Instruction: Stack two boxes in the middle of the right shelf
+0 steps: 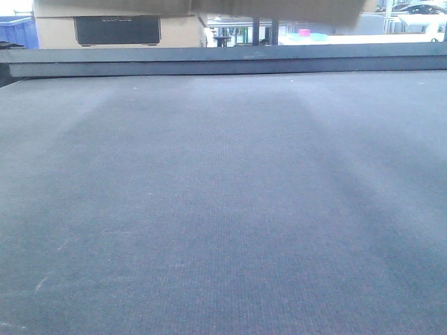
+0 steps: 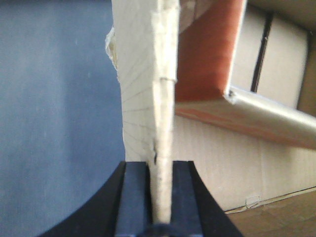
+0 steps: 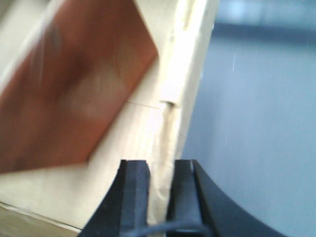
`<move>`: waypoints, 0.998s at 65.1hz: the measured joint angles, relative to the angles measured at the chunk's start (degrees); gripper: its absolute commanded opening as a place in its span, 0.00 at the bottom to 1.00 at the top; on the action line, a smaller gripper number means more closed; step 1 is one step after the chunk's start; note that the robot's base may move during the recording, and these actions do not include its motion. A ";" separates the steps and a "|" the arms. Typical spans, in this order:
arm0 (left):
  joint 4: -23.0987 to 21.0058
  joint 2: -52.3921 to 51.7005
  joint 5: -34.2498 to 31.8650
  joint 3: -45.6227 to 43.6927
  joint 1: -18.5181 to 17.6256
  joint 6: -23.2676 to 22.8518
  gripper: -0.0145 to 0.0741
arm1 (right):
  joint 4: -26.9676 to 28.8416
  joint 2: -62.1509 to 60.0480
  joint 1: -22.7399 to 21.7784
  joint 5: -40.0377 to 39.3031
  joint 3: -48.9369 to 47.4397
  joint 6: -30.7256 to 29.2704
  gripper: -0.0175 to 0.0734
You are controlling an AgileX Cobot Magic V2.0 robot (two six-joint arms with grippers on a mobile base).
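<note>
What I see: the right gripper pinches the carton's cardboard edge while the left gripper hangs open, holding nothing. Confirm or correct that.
Not quite. The left gripper is not open: the left wrist view shows its jaws closed on a cardboard edge of the carton. The right gripper does pinch the carton's cardboard edge, as you said.

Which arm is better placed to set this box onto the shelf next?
Neither. The left gripper and right gripper each clamp an edge of the box, so both must carry. The left wrist view shows no shelf rail close to the box.
</note>
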 measured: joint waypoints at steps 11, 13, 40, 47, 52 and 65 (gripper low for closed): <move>0.00 -0.28 0.00 -1.25 0.00 0.00 0.04 | 0.00 -0.14 0.00 1.27 -5.23 0.00 0.02; -0.15 -0.28 0.00 -1.25 0.00 0.00 0.04 | 0.00 -0.23 0.00 1.83 -6.05 0.00 0.02; -0.69 -0.28 0.48 -1.25 0.00 0.00 0.04 | -0.22 1.44 0.00 4.01 -8.10 -0.21 0.02; -0.45 -0.28 0.55 -1.25 0.00 0.00 0.04 | -0.01 1.67 0.00 4.01 -8.10 -0.21 0.02; -0.45 -0.28 0.55 -1.25 0.00 0.00 0.04 | -0.01 1.67 0.00 4.01 -8.24 -0.21 0.02; -0.45 -0.28 0.55 -1.25 0.00 0.00 0.04 | -0.01 1.67 0.00 4.01 -8.24 -0.21 0.02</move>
